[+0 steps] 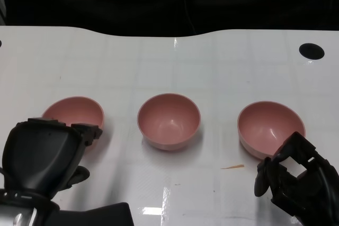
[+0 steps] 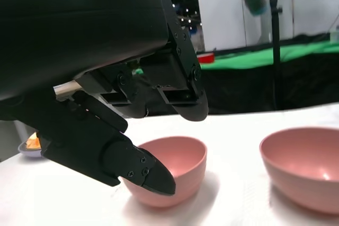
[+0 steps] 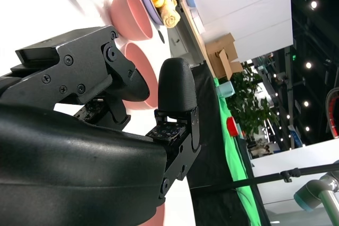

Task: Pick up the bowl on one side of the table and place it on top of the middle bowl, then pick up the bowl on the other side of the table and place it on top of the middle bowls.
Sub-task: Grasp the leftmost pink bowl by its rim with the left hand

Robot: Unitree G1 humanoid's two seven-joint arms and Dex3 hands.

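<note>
Three pink bowls in a row on the white table [image 1: 159, 67], all right way up, none stacked. Left bowl [image 1: 74, 112] on the robot's left side, middle bowl [image 1: 169, 120] in the center, right bowl [image 1: 270, 128] on the robot's right side. Well apart from each other.

Left hand [image 1: 50, 149] low at the near left, right by the left bowl and covering part of its near rim from above. Fingers [image 2: 140, 168] spread apart, nothing between them. In the left wrist view, one finger tip down beside the outer wall of the left bowl, other fingers up above its rim. Touching or not: cannot tell. Middle bowl off to the side in that same view.

Right hand [image 1: 296, 178] low at the near right, just in front of the right bowl, its top over the bowl's near rim. Fingers bent a little with gaps between them, holding nothing. In the right wrist view, fingers [image 3: 177, 86] raised with pink bowls behind them.

A thin orange scrap [image 1: 233, 167] on the table between the middle bowl and the right hand. A round black hole [image 1: 311, 51] at the far right of the table. Dark cloth beyond the far edge.
</note>
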